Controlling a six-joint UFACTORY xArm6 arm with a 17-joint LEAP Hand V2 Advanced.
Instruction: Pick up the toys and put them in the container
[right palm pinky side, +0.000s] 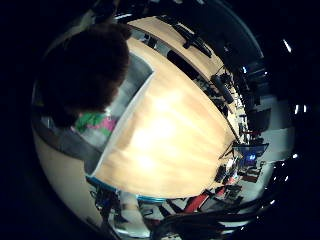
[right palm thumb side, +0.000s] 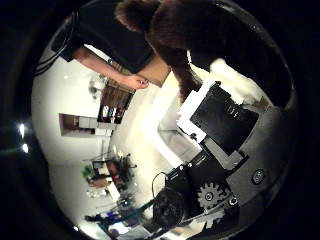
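A dark brown furry plush toy (right palm pinky side: 85, 65) fills much of the little finger side palm view, close to the palm and over the grey container (right palm pinky side: 128, 95). A green and pink toy (right palm pinky side: 97, 124) lies inside the container. The container stands at one end of a light wooden table (right palm pinky side: 175, 125). In the thumb side palm view the same brown toy (right palm thumb side: 195, 35) sits right against my hand (right palm thumb side: 215, 115), whose white and black fingers curl onto it.
Chairs and desks (right palm pinky side: 200, 50) stand along the far side of the table, and a screen (right palm pinky side: 250, 152) is beyond its end. A person's bare arm (right palm thumb side: 112, 72) hangs down at their side away from my hand. Shelves (right palm thumb side: 85, 125) line the room.
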